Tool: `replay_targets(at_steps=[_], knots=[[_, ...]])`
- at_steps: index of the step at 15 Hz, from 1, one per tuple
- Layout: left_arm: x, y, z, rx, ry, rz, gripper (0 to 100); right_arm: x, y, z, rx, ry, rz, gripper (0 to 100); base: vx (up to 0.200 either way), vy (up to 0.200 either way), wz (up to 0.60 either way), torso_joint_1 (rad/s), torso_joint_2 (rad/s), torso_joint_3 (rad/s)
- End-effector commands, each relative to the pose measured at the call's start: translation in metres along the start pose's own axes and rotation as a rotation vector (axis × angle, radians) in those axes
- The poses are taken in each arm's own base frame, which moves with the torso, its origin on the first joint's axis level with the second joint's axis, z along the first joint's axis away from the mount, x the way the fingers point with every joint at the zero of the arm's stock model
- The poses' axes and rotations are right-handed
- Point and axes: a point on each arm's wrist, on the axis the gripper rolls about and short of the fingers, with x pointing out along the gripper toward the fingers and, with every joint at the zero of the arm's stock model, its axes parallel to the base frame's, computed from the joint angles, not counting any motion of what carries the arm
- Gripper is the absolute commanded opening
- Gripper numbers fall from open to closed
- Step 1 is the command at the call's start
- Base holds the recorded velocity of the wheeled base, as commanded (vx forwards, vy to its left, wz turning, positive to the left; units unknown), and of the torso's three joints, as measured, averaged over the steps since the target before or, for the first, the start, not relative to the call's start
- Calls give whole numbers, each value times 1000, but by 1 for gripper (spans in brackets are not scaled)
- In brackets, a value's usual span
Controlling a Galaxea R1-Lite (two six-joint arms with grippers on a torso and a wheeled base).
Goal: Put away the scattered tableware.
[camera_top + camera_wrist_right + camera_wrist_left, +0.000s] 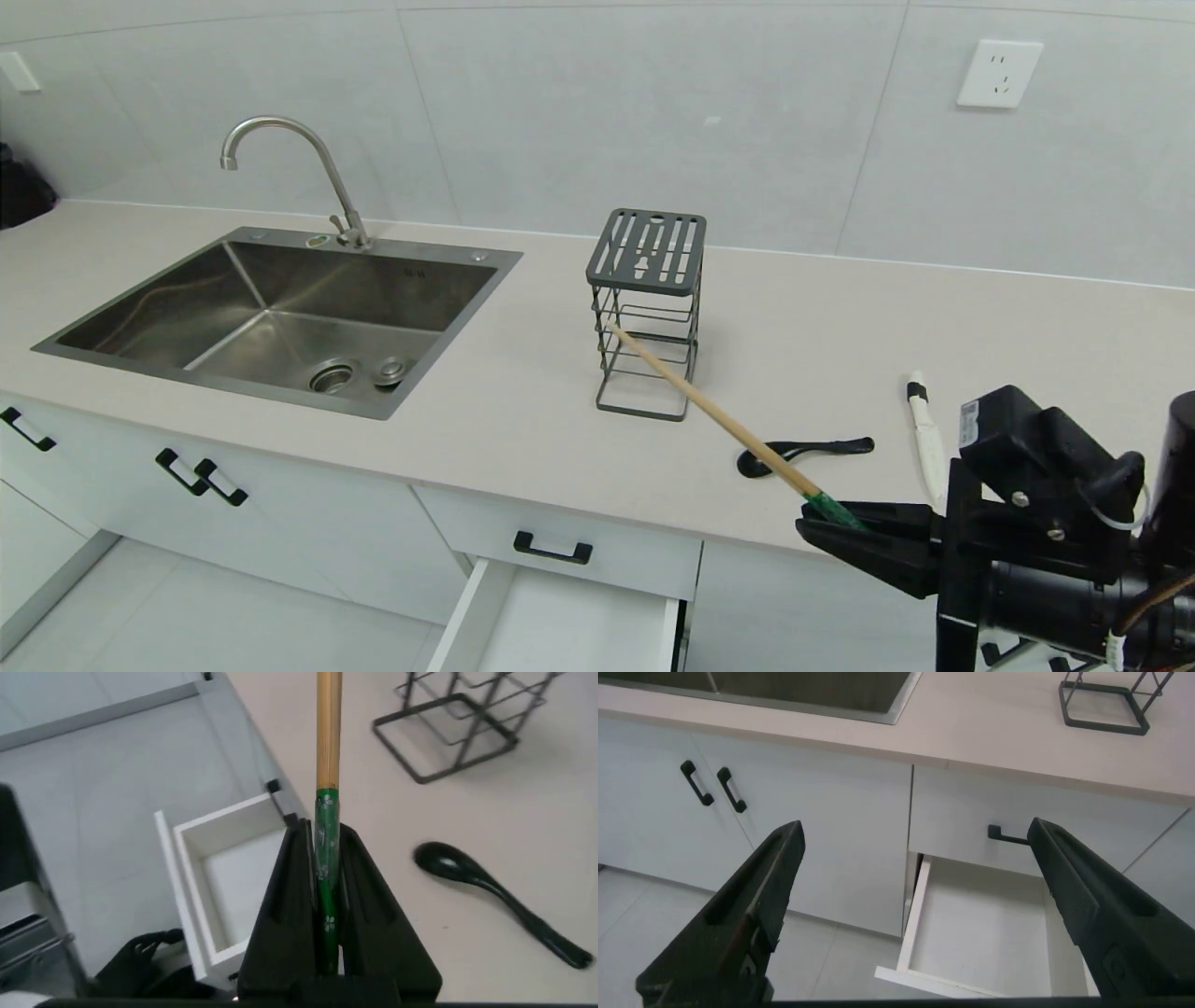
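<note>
One chopstick (709, 411) is in hand, so the step looks like the carry to the open drawer. The right pincer (826, 527) hangs past the desk's (467, 439) front edge, at about 4 o'clock from the rack, with its jaws shut tight on the chopstick's green end. In the right wrist view the green part sits clamped between the jaws of the pincer (322, 840) while the bare wood of the chopstick (327, 728) runs out ahead. From the head view the wooden tip lies against the rack's wire side at mid height, or just in front of it; I cannot tell which.

Next, I judge, the chopstick must be carried away from the rack to the open drawer and laid in it.

A black spoon (803, 453) lies flat on the desk at 4 o'clock from the rack, and a white utensil (924, 434) lies just beyond it at 3 o'clock; both wait their turn.

The left pincer (913, 831) is spread wide and holds nothing, poised above the open drawer (910, 924) under the desk. The sink (205, 383) lies at 9 o'clock from the rack.
</note>
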Motion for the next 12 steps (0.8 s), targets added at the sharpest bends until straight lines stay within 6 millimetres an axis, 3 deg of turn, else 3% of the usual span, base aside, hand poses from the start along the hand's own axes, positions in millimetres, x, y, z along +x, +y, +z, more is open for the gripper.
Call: replay_targets(at_steps=[1,5,8,12], knots=[[0,0,0,0,1,1,100,20,1,-4,-11,33,67,0,0,0,0,0,0,0],[0,0,0,0,1,1,100,41,16,-6,-22,49,187,0,0,0,0,0,0,0],[0,0,0,0,1,0,100,55,16,-5,-29,49,198,0,0,0,0,0,0,0],[0,0,0,0,1,1,100,68,16,-18,-67,98,209,0,0,0,0,0,0,0]])
